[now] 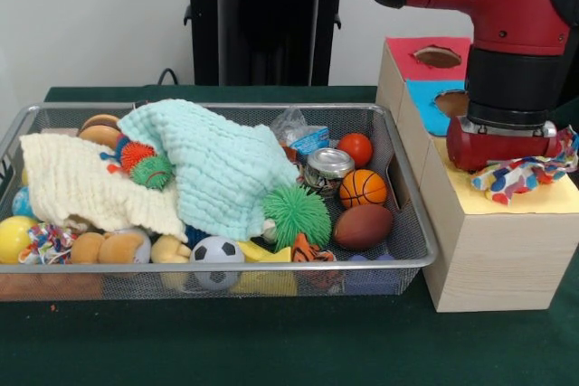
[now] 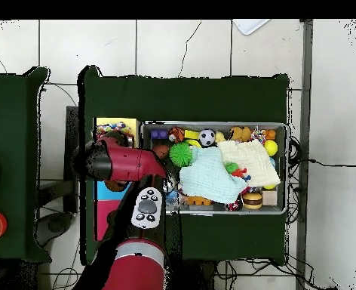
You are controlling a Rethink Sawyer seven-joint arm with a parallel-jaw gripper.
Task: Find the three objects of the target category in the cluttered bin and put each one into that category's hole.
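Observation:
The silver wire-mesh bin lies on the green table, full of toys; it also shows in the overhead view. My gripper hangs low over the yellow top of the pale wooden box, right of the bin. A spotted white fabric piece lies bunched on the yellow top right under and beside the gripper; it also shows in the overhead view. It covers the hole, which is hidden. Whether the gripper holds the fabric is hidden by the wrist. Another knotted spotted piece lies at the bin's front left corner.
A mint cloth and a cream cloth cover much of the bin. A green spiky ball, a basketball, a football and a can lie at its right. Blue-topped and red-topped boxes stand behind the yellow one.

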